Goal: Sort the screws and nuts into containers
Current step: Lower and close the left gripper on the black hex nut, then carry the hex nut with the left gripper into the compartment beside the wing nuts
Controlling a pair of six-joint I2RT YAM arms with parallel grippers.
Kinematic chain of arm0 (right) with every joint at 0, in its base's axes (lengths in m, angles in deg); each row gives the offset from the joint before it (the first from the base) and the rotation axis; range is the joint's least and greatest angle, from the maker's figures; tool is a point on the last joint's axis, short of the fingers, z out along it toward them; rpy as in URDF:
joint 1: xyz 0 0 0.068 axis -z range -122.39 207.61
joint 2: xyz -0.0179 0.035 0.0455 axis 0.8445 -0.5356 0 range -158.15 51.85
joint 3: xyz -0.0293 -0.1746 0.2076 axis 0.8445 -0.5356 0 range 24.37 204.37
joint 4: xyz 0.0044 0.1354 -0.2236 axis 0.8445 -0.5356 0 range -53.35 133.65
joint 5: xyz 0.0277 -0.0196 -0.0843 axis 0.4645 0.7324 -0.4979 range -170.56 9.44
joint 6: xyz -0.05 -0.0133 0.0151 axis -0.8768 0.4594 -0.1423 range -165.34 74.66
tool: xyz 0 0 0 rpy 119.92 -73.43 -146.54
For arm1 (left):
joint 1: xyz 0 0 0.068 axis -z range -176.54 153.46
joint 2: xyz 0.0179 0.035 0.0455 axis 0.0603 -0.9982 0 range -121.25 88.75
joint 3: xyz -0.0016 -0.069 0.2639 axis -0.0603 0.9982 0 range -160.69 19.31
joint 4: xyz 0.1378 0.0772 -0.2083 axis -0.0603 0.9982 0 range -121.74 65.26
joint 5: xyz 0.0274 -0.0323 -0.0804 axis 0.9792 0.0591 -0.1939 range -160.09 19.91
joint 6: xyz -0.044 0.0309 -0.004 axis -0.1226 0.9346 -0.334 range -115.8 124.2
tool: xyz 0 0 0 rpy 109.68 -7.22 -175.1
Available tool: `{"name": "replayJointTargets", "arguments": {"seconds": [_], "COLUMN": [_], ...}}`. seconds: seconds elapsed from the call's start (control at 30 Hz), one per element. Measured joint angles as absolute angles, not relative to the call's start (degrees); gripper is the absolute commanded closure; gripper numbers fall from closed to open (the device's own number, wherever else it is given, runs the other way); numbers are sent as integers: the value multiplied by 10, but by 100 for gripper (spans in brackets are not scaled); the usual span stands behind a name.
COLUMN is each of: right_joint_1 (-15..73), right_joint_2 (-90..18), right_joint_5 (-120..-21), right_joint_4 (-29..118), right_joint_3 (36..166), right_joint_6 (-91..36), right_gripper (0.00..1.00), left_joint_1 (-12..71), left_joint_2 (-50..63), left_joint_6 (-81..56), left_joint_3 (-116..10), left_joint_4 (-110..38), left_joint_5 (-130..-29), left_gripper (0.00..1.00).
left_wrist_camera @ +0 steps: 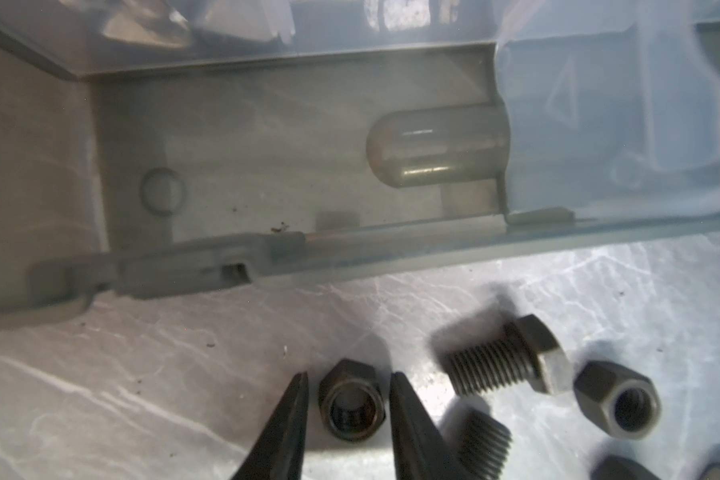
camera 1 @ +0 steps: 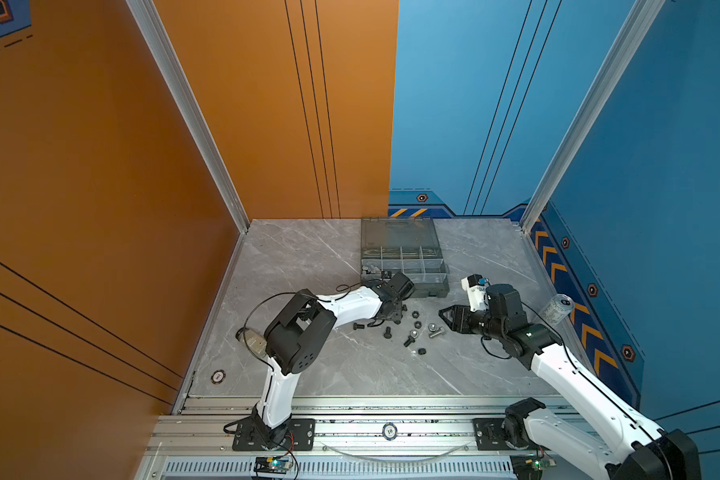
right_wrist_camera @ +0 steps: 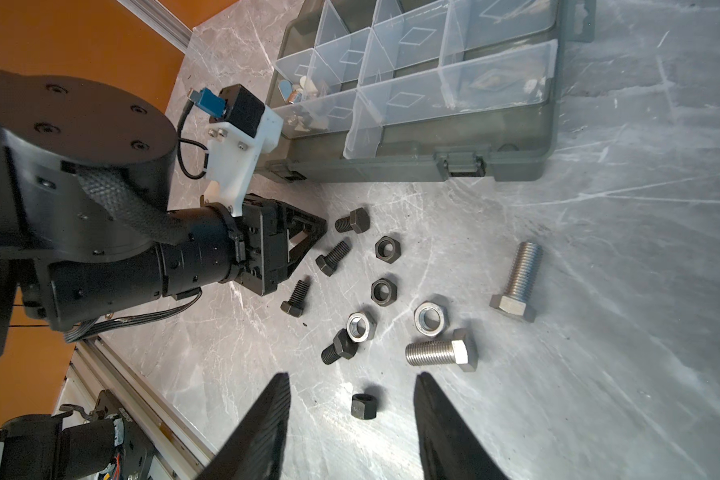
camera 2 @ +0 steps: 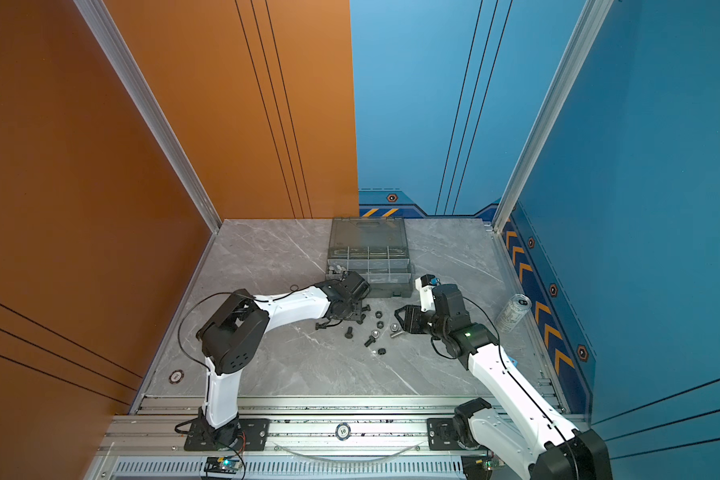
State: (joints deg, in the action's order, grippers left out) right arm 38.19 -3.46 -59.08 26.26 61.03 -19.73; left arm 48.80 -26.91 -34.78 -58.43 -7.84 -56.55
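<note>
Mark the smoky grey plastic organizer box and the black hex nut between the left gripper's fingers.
Smoky grey plastic organizer box [camera 1: 429,289], in a top view, front wall.
Black hex nut [left_wrist_camera: 341,376], in the left wrist view, outer flat.

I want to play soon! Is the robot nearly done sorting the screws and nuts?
Not nearly. A few pieces lie in one corner compartment of the organizer box. The left gripper straddles a black nut on the table, not yet lifted. About a dozen screws and nuts wait loose.
</note>
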Motion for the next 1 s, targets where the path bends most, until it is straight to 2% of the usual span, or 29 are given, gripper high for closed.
{"name": "replayJointTargets", "arguments": {"seconds": [0.33, 0.53, 0.83, 1.0], "right_joint_1": [385, 386, 388, 393], "right_joint_2": [-34, -31, -25, -16], "right_joint_5": [-591, -591, -591, -590], "right_joint_4": [263, 263, 263, 263], "right_joint_3": [607, 603, 601, 600], "right_joint_6": [-197, -197, -195, -195], "right_gripper": [49, 49, 49, 49], "left_joint_1": [489, 489, 489, 489], "left_joint_2": [-270, -270, -262, -219], "left_joint_6": [-348, -346, -341, -329], "left_joint_3": [-586, -587, -587, -588], "left_joint_4": [-73, -71, -54, -40], "left_joint_5": [-561, -562, -563, -575], "left_gripper": [81, 100, 100, 100]}}
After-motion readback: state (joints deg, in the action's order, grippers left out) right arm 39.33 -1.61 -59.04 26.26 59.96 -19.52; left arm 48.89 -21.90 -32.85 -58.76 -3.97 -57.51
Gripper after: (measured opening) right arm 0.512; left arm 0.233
